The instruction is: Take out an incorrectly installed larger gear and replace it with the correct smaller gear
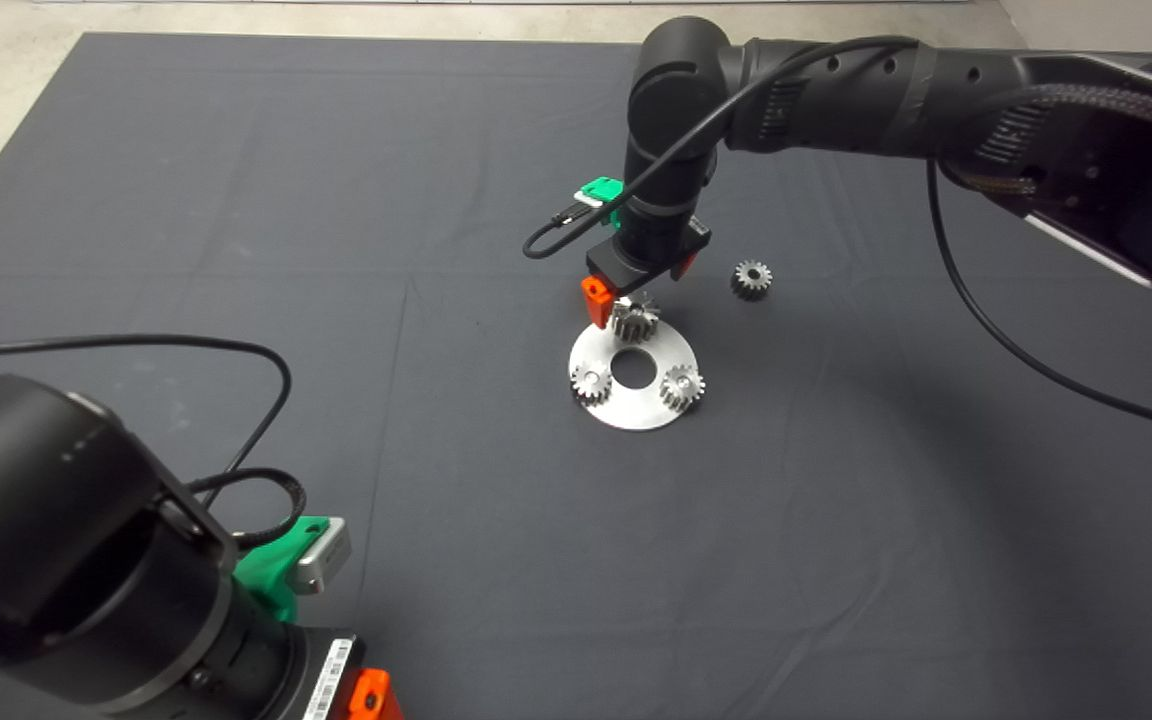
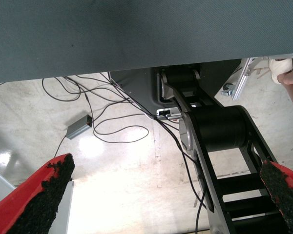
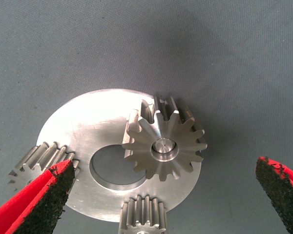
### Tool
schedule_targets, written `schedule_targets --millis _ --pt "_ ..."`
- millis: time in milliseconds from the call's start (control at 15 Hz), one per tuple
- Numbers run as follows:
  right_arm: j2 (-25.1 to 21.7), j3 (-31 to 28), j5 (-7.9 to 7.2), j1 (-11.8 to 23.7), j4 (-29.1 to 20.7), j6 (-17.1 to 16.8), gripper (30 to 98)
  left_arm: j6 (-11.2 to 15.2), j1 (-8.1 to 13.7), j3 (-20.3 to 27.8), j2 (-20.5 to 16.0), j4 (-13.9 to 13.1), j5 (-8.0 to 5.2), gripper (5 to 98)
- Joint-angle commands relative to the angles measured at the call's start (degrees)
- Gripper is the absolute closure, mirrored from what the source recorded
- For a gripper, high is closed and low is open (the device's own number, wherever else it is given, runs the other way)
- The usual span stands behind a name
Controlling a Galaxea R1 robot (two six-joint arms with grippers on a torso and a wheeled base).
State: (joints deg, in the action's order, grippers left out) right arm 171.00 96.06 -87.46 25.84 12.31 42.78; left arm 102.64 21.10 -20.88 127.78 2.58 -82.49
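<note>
- Above the far edge of round steel plate (image 1: 636, 410), right gripper (image 1: 639, 290) poised over larger gear (image 1: 635, 316); fingers spread wide, nothing held.
- Seen from the right wrist: larger gear (image 3: 163, 146) seated on a pin at the plate's rim, one finger pad (image 3: 46, 202) and the other (image 3: 283, 187) well apart on either side, neither touching the teeth.
- Mounted on the same plate (image 3: 83, 126), nearer the robot: two short gears, one at near left (image 1: 590, 382), one at near right (image 1: 682, 386), flanking the centre hole.
- Resting loose on the dark mat (image 1: 236, 250), to the right of the plate and clear of it: smaller gear (image 1: 752, 279), the likely replacement.
- Parked at lower left: left gripper (image 2: 161, 195), pads apart and empty, its wrist camera looking at floor and cables.
- Step in hand, as judged: removal of the larger gear, not yet gripped.
- Advised for a clean lift: gripper centred on the gear's axis, lowered until pads bracket the tooth flanks, closed evenly, then drawn straight up along the pin; any tilt likely to bind the gear or drag the plate, and a low left pad liable to strike the near-left gear.
</note>
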Motion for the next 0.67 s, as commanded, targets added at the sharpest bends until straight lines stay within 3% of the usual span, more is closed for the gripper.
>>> schedule_targets --millis 0,600 --pt "0.1 0.3 -5.97 0.5 3.1 -0.4 30.5 0.2 0.3 0.6 0.0 -1.0 -0.04 5.5" --pt "0.1 2.0 -5.8 -1.8 3.2 -0.4 30.5 0.2 0.3 0.6 -0.1 -1.0 0.05 5.5"
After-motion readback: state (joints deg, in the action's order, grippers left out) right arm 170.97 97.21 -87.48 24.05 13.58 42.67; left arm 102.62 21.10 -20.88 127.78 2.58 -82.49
